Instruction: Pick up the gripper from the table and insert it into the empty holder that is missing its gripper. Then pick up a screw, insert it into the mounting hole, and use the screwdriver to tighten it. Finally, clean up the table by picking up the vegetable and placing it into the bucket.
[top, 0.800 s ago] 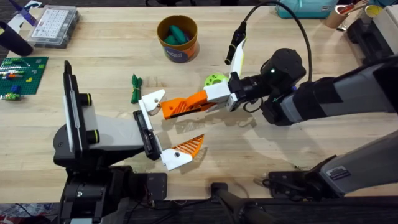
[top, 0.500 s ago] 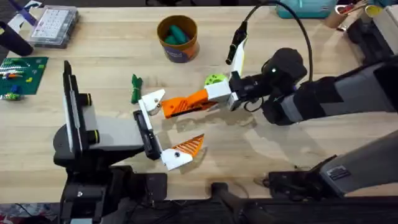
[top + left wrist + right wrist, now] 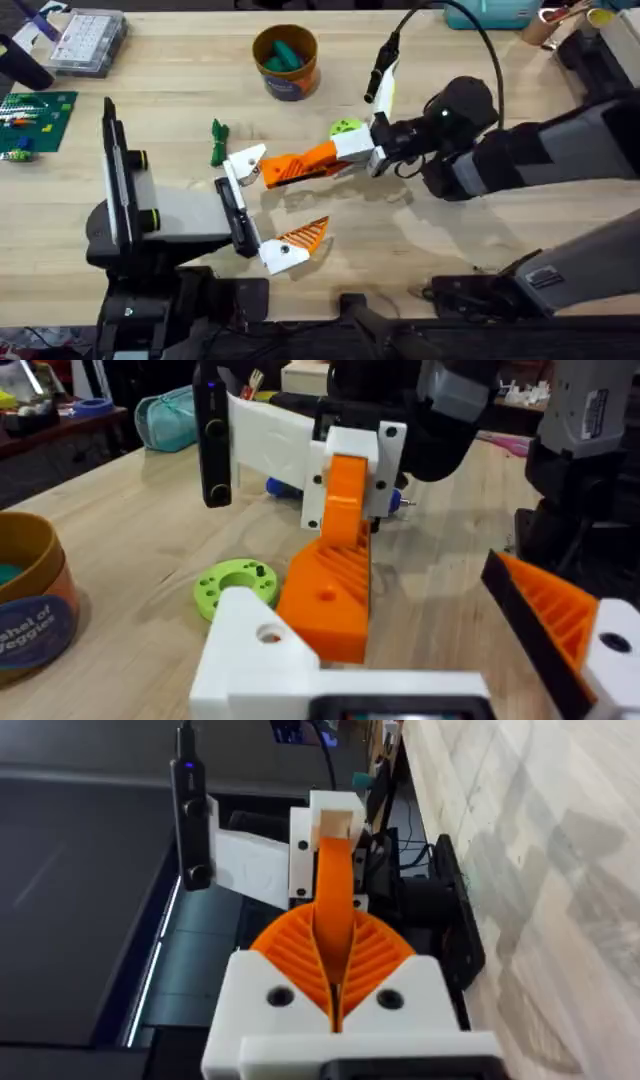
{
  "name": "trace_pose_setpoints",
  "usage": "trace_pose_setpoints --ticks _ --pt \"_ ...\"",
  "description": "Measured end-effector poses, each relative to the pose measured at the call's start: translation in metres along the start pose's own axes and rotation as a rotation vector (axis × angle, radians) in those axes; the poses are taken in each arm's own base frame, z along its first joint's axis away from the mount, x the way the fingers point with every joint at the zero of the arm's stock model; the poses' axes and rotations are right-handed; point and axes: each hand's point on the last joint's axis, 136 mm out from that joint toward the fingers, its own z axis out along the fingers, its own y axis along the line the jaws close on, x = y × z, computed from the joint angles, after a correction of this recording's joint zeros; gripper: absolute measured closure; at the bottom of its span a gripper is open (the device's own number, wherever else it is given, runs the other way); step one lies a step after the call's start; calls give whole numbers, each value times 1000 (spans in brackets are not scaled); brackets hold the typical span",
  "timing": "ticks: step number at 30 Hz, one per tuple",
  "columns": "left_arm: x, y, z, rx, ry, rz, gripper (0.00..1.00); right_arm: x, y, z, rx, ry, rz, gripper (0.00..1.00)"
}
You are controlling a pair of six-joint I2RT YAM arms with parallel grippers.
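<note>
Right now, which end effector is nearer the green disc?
Right. The right end effector lies just beside the disc; the left end effector sits farther off, toward the table's front edge.

Even, bright overhead lighting on the table (image 3: 420, 240); soft shadows fall just beside the right arm (image 3: 520, 160). The overhead view is slightly soft. In the left wrist view, the room behind the table (image 3: 130, 510) is dim and blurred.

Gripper (image 3: 245, 161) sat at far end of holder (image 3: 233, 214), held by right gripper (image 3: 290, 170). Vegetable (image 3: 217, 142) lay just left of it; bucket (image 3: 285, 61) farther back on table (image 3: 400, 250).
</note>
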Motion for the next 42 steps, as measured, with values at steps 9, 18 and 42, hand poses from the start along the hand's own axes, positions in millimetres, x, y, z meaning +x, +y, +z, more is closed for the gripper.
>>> trace_pose_setpoints --ticks 9,18,42 --pt "0 0 0 0 0 -3 12 1 1 0 -1 6 17 988" --pt "0 0 0 0 0 -4 12 1 1 0 -1 6 21 988" --pt "0 0 0 0 1 -4 12 -1 3 1 -3 10 49 989"
